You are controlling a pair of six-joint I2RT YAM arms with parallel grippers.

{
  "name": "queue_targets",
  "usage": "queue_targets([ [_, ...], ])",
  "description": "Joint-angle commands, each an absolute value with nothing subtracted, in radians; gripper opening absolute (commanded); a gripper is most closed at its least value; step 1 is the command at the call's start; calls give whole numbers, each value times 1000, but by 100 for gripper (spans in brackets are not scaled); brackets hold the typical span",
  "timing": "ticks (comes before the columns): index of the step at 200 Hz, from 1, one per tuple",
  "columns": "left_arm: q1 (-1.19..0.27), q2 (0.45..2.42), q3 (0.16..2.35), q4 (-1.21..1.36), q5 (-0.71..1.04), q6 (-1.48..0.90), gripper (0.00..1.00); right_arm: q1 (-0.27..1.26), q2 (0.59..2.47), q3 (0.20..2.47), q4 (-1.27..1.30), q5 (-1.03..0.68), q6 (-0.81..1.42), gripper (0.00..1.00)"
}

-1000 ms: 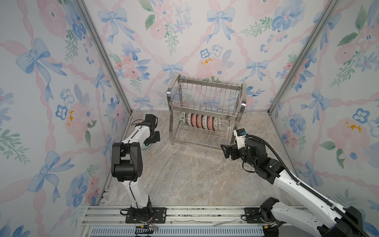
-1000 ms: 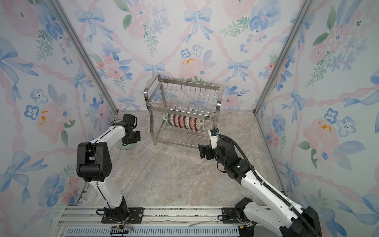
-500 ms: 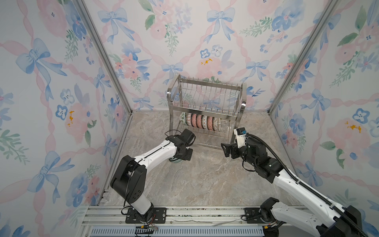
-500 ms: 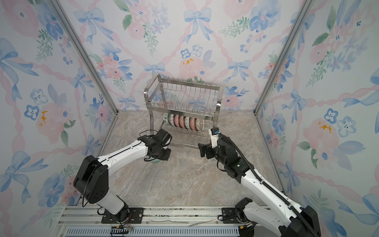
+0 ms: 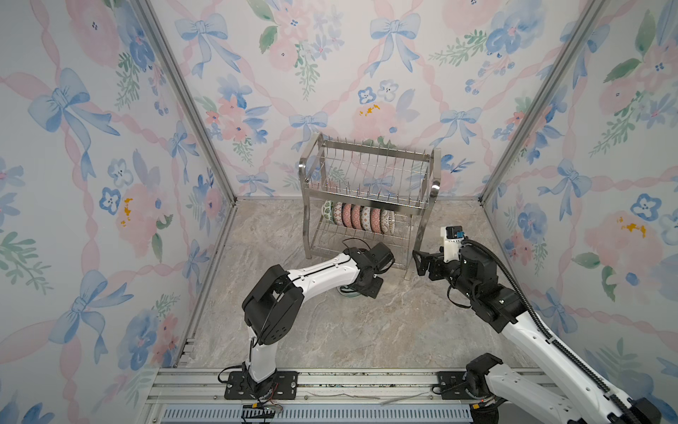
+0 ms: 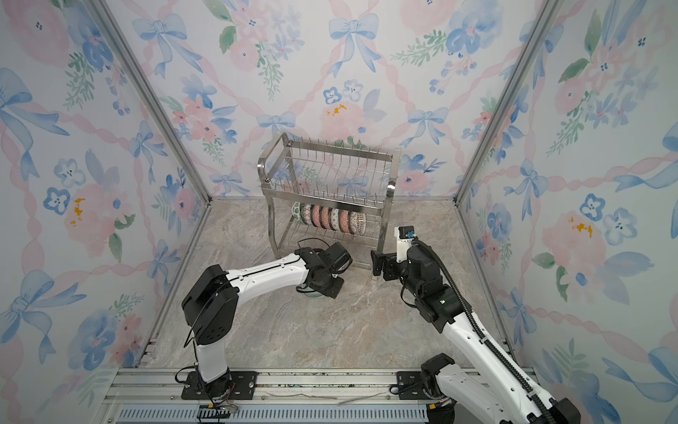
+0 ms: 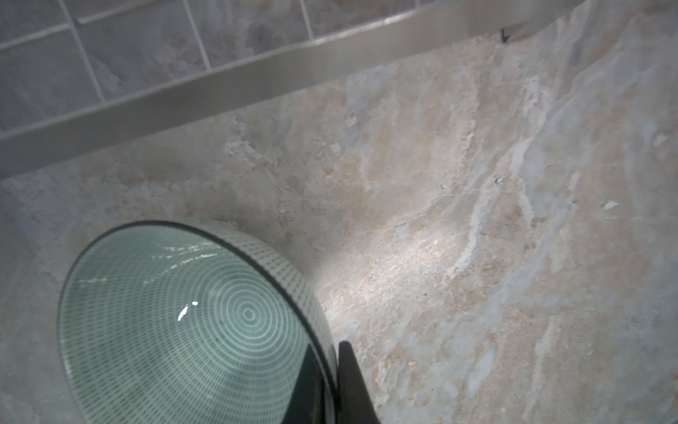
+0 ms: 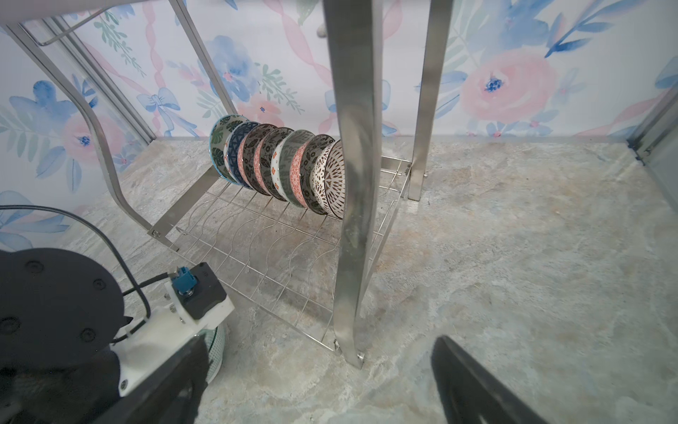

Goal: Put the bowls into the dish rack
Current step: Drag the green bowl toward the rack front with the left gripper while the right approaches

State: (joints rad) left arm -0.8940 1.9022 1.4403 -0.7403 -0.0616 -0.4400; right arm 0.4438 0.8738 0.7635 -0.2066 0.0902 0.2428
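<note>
A green bowl (image 7: pixel 183 330) with ring pattern sits low at the floor in front of the dish rack (image 5: pixel 367 183) (image 6: pixel 326 183). My left gripper (image 7: pixel 328 385) is shut on its rim, one finger inside and one outside. In both top views the left wrist (image 5: pixel 367 273) covers most of that bowl (image 5: pixel 346 292) (image 6: pixel 306 292); its edge also shows in the right wrist view (image 8: pixel 217 348). Several patterned bowls (image 5: pixel 361 218) (image 6: pixel 330 218) (image 8: pixel 279 165) stand on edge in the rack's lower tier. My right gripper (image 5: pixel 418 262) (image 8: pixel 319 367) is open and empty by the rack's front right leg (image 8: pixel 352 220).
The rack's upper tier (image 5: pixel 370 172) holds nothing. Floral walls with metal corner posts (image 5: pixel 183 99) close in the marble floor (image 5: pixel 330 330). The rack's front rail (image 7: pixel 257 84) runs just beyond the held bowl. Arm bases stand on the front rail (image 5: pixel 330 381).
My left arm has swung from the left wall across to the front of the rack, carrying the green bowl. The right arm has shifted a little to the right, open.
</note>
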Motion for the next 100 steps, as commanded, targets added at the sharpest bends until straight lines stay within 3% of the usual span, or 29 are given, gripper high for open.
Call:
queue_targets([
  [1, -914, 1941, 1478, -744, -39, -454, 19, 425, 840, 755, -257, 93, 260, 97],
  [62, -916, 1896, 1506, -744, -59, -449, 47, 407, 848, 770, -279, 78, 261, 97],
  [100, -845, 1727, 1483, -744, -81, -442, 78, 421, 882, 803, -306, 69, 260, 96],
])
